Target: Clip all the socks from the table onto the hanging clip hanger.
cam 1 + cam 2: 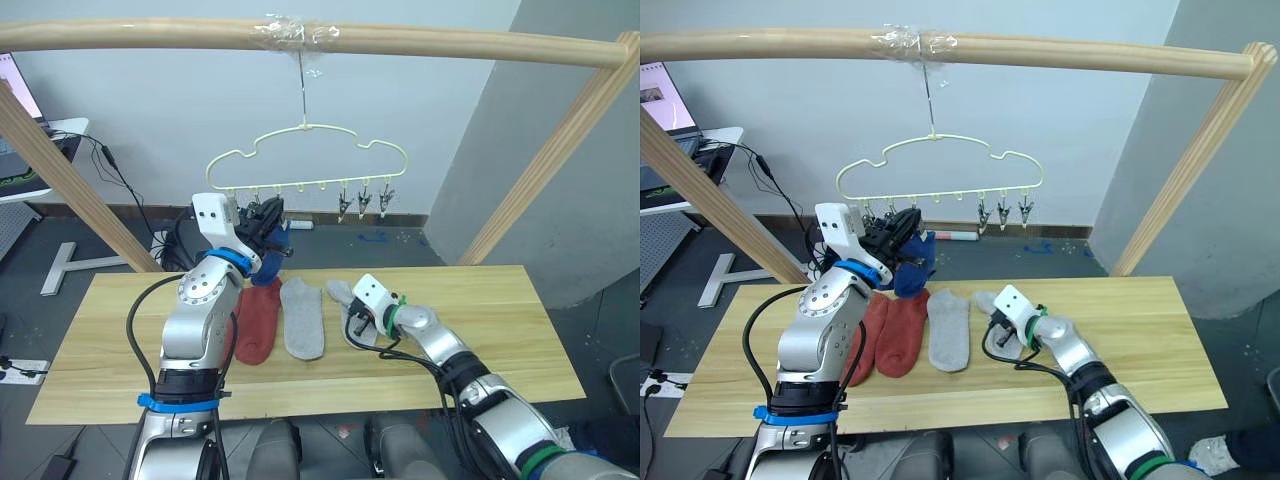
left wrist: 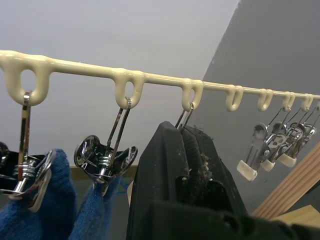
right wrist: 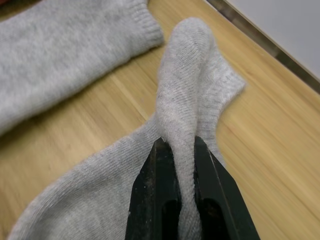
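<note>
The pale-yellow clip hanger [image 1: 300, 184] hangs by its hook from the top pole. My left gripper [image 1: 265, 215] is raised to its row of clips, and its fingers [image 2: 170, 150] are shut around the third clip, whose wire runs down between them. Royal blue socks [image 2: 55, 200] hang from the two clips beside it. On the table [image 1: 480, 330] lie two rust-red socks [image 1: 902, 335] and a flat light grey sock [image 1: 303, 318]. My right gripper [image 3: 185, 145] rests low on the table, shut on a raised fold of the second grey sock [image 3: 190, 75].
A round wooden pole frame [image 1: 150, 33] spans above the table, with slanted legs at both sides. Three free silver clips [image 1: 362, 203] hang at the hanger's right end. A side desk with a screen [image 1: 15, 90] and cables stands at the far left.
</note>
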`<control>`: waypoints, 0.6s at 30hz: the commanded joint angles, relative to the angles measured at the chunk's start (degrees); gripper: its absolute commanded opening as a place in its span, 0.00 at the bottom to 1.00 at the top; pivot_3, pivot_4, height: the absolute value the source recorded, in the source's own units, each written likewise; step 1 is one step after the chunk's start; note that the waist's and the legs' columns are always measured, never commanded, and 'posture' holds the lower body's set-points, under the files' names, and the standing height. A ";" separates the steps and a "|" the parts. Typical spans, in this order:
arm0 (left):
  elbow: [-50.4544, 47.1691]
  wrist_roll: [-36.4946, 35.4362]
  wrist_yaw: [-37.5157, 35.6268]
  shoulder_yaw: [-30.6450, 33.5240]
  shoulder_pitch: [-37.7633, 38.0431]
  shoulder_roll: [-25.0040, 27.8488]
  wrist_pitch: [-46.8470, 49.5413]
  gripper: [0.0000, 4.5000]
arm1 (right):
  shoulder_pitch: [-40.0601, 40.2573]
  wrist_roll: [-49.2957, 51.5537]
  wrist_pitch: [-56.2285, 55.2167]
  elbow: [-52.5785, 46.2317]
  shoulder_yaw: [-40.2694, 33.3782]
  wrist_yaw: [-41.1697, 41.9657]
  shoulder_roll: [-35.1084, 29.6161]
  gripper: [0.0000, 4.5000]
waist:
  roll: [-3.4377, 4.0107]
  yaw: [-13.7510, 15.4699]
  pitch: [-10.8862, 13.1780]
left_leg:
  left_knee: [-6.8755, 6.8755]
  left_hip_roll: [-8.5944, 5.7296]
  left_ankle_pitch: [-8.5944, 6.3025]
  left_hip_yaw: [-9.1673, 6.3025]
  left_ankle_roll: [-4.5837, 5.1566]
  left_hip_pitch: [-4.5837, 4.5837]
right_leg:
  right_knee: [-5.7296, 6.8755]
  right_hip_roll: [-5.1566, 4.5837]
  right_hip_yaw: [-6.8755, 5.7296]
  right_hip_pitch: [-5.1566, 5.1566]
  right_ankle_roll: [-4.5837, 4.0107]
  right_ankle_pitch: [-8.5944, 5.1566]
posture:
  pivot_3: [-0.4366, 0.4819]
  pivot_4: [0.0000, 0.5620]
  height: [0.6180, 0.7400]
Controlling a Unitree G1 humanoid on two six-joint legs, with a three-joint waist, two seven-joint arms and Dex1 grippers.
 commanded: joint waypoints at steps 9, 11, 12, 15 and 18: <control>-3.05 -18.87 -0.43 9.61 -0.14 0.47 18.14 0.00 | 6.64 8.53 4.50 -34.43 -1.46 11.64 -4.67 0.00 | 0.00 -1.45 0.00 | 0.01 0.02 0.00 -0.05 0.00 0.17 | 0.03 0.06 0.02 0.11 0.05 -0.02 | 0.32 0.29 1.00; -3.04 -25.55 1.46 12.83 -1.40 -0.41 23.08 0.00 | 6.55 9.49 6.19 -37.53 -1.44 11.89 -4.43 0.00 | 0.00 -1.45 0.00 | 0.01 0.02 0.00 -0.06 0.00 0.22 | 0.04 0.06 0.03 0.15 0.07 -0.03 | 0.32 0.28 1.00; -2.83 -29.10 2.39 14.48 -2.14 -0.75 25.54 0.00 | 6.35 9.82 6.87 -38.86 -1.37 11.92 -4.25 0.00 | 0.00 -1.45 0.00 | 0.01 0.02 0.00 -0.08 0.00 0.23 | 0.04 0.06 0.02 0.16 0.08 -0.04 | 0.32 0.28 1.00; -1.76 -35.99 5.25 18.19 -3.82 -1.24 29.86 0.00 | 5.46 11.83 10.39 -42.01 -1.87 11.42 -3.21 0.00 | -0.01 -1.48 0.00 | 0.01 0.02 0.00 -0.10 0.00 0.23 | 0.04 0.07 0.02 0.15 0.07 -0.03 | 0.32 0.29 1.00; -1.04 -42.37 7.93 20.79 -4.91 -1.42 33.31 0.00 | 4.31 13.85 14.00 -43.54 -2.71 10.96 -2.38 0.00 | -0.01 -1.46 0.00 | 0.01 0.02 0.00 -0.12 0.00 0.22 | 0.03 0.07 0.02 0.14 0.04 -0.01 | 0.33 0.29 1.00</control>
